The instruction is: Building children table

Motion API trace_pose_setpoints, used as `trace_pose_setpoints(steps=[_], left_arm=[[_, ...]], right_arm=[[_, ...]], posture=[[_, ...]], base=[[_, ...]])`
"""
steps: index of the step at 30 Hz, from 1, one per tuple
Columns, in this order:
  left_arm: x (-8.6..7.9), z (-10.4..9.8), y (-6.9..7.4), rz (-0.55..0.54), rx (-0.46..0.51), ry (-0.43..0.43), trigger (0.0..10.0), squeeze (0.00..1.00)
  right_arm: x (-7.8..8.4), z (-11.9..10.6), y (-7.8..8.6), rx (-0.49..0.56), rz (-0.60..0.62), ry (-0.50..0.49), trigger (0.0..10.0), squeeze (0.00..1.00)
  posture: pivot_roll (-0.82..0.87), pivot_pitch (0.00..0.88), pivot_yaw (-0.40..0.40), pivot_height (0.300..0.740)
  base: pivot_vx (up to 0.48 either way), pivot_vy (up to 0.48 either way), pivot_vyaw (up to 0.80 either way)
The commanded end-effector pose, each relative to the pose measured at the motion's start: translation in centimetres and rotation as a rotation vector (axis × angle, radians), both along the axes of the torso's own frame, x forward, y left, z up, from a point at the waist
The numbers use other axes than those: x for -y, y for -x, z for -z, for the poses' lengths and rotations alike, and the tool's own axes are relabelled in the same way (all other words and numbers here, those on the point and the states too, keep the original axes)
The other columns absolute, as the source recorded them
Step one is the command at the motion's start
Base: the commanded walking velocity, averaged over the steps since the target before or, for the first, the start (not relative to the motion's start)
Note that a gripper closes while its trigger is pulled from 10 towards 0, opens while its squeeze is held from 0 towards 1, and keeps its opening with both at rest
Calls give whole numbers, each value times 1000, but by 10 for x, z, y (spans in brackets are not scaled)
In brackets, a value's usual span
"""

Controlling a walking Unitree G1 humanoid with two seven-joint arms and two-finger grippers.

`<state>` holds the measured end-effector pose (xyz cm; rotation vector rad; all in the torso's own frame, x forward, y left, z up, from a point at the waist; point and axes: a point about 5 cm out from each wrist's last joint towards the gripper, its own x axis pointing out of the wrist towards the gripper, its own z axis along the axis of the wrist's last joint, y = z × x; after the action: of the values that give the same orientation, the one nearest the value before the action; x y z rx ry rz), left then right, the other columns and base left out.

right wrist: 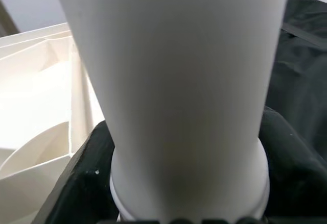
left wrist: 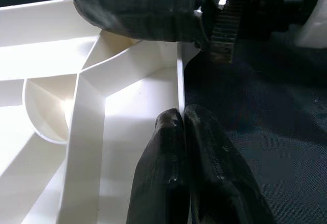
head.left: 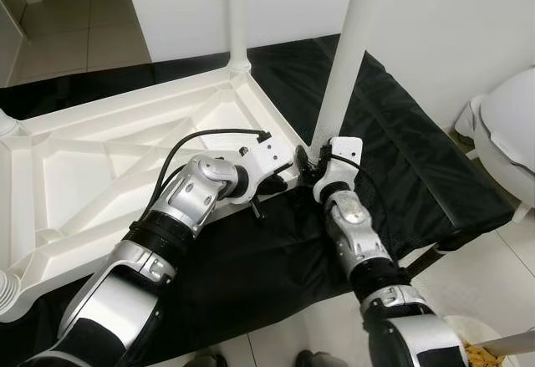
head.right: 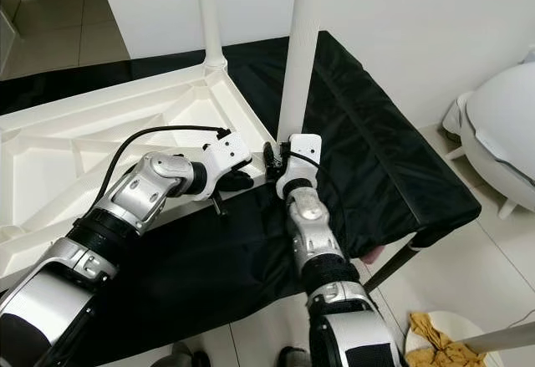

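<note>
- Black fabric cot (head.left: 418, 175) carries the upturned white tabletop (head.left: 109, 166).
- Right pincer (head.left: 320, 165) grips the table leg (head.left: 347, 58) at its base, in the near corner socket.
- Left pincer (left wrist: 186, 117) pinches the tabletop's rim, fingers nearly together.
- Plastic looks stiff, light, slippery; hold it low.

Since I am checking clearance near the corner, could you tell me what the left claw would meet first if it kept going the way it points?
Probably the right claw, which crosses just ahead of the left claw at the tabletop corner, gripping the leg. Depth is unclear.
</note>
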<state>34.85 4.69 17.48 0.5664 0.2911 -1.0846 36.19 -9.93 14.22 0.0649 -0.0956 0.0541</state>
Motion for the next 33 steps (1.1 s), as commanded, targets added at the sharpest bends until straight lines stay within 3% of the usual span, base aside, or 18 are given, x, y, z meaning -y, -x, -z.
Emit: trace_pose_setpoints(steps=[1,5,6,7,10,11,17,19,20,26,30,33], left_arm=[[4,7,6,52,-37,-5,10000,0],[5,8,7,55,-38,-5,10000,0],[5,8,7,55,-38,-5,10000,0],[5,8,7,55,-38,-6,10000,0],[5,8,7,52,-36,-8,10000,0],[4,8,6,50,-35,-10,10000,0],[4,8,6,48,-34,-13,10000,0],[4,8,6,50,-33,-14,10000,0],[4,8,6,50,-32,-13,10000,0],[4,7,6,52,-31,-12,10000,0],[4,6,5,56,-27,-15,10000,0],[5,5,5,59,-24,-16,10000,0]], right_arm=[[7,11,2,-77,85,-100,0,0],[6,10,3,-73,70,-93,0,0],[11,11,3,-80,95,-66,4078,0],[17,11,3,-84,114,-48,10000,0],[22,9,4,-87,128,-68,10000,0],[24,7,4,-72,110,-75,10000,1000],[32,1,3,-37,77,-56,10000,1000],[38,-4,0,-24,-3,-20,10000,1000],[41,-7,-1,-10,-28,-5,10000,0],[50,-18,-4,31,-92,57,10000,0],[50,-23,-7,40,-284,136,10000,0],[49,-23,-8,30,-350,153,10000,0]], posture=[[-47,64,47,740],[-47,60,44,740],[-46,58,39,740],[-46,58,38,740],[-45,57,38,740],[-45,56,38,740],[-46,55,39,740],[-46,55,40,740],[-47,55,42,740],[-47,57,42,740],[-45,60,46,740],[-46,64,52,740]], base=[[0,0,0],[0,0,0],[0,0,0],[0,0,0],[0,0,0],[0,0,0],[0,0,0],[0,0,0],[0,0,0],[0,0,0],[0,0,0],[0,0,0]])
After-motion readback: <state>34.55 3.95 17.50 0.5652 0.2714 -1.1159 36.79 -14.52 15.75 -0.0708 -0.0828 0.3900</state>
